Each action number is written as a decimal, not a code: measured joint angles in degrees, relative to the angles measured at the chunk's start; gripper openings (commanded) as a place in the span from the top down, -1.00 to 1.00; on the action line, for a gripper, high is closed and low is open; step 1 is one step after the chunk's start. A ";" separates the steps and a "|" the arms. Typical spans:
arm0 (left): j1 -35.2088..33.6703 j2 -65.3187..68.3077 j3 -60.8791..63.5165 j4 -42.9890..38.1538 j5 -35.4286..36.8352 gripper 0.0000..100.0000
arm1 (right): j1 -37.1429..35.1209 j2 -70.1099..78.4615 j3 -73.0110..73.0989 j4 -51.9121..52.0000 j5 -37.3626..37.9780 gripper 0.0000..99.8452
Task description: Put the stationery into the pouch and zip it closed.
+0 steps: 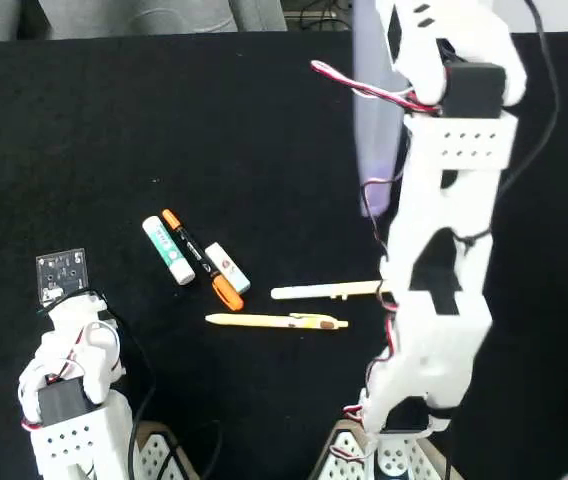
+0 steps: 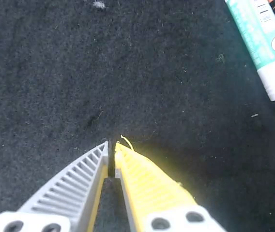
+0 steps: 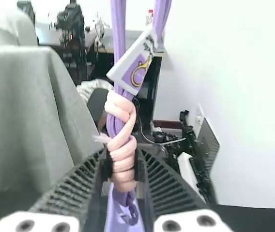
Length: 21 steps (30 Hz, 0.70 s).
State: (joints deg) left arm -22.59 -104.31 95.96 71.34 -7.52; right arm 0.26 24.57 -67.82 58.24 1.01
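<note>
Barely started: clenching pouch (image 3: pixel 117 48) in right pincer (image 3: pixel 122 162), high off table (image 1: pixel 114 120), left pincer (image 2: pixel 112 150) shut empty near glue stick (image 1: pixel 167 250); yet to load it, marker (image 1: pixel 200 261), eraser (image 1: pixel 227 267), pens (image 1: pixel 279 321) lying below, then zip.

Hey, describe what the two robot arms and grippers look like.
Both arms are white plastic segments with black motor blocks. The right arm trails red, white and black wires; the right gripper has black ribbed jaws on white bases. The left arm carries a small black circuit board; the left gripper has one grey and one yellow ribbed jaw.
</note>
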 measured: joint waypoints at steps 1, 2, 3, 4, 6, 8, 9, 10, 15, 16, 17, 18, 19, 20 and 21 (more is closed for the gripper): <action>0.00 0.00 0.00 0.00 0.00 0.94 | 0.00 1.14 -1.41 -0.62 -1.41 0.98; 0.00 0.00 0.00 0.00 0.00 0.94 | 0.00 2.02 -2.90 -1.23 -2.37 0.98; 0.00 0.00 0.00 0.00 0.00 0.94 | 0.00 2.90 -4.31 -1.58 -2.99 0.98; 0.00 0.00 0.00 0.00 0.00 0.94 | 0.00 3.52 -5.54 -1.85 -3.34 0.98; 0.00 0.00 0.00 0.00 0.00 0.94 | 0.00 4.75 -6.77 -1.93 -3.69 0.98; 0.00 0.00 0.00 0.00 0.00 0.94 | 0.53 6.51 -7.12 -2.02 -3.78 0.98; 0.00 0.00 0.00 0.00 0.00 0.94 | 1.14 7.47 -7.30 -1.76 -3.78 0.98; 0.00 0.00 0.00 0.00 0.00 0.94 | 2.11 8.35 -7.38 -1.23 -3.78 0.98; 0.00 0.00 0.00 0.00 0.00 0.94 | 8.70 11.25 -7.38 4.92 -3.78 0.98; 0.00 0.00 0.00 0.00 0.00 0.94 | 10.11 11.69 -7.38 7.21 -3.78 0.98; 0.00 0.00 0.00 0.00 0.00 0.94 | 11.34 11.78 -7.38 9.85 -3.78 0.98; 0.00 0.00 0.00 0.00 0.00 0.94 | 12.75 11.78 -7.38 12.66 -3.78 0.98; 0.00 0.00 0.00 0.00 0.00 0.94 | 13.98 11.78 -7.38 15.65 -3.78 0.98; 0.00 0.00 0.00 0.00 0.00 0.94 | 15.03 11.78 -7.38 18.55 -3.78 0.98; 0.00 0.00 0.00 0.00 0.00 0.94 | 16.18 11.78 -7.38 21.54 -3.25 0.98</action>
State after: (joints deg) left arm -22.59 -104.31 95.96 71.34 -7.52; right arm 16.44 36.35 -75.21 79.78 -2.24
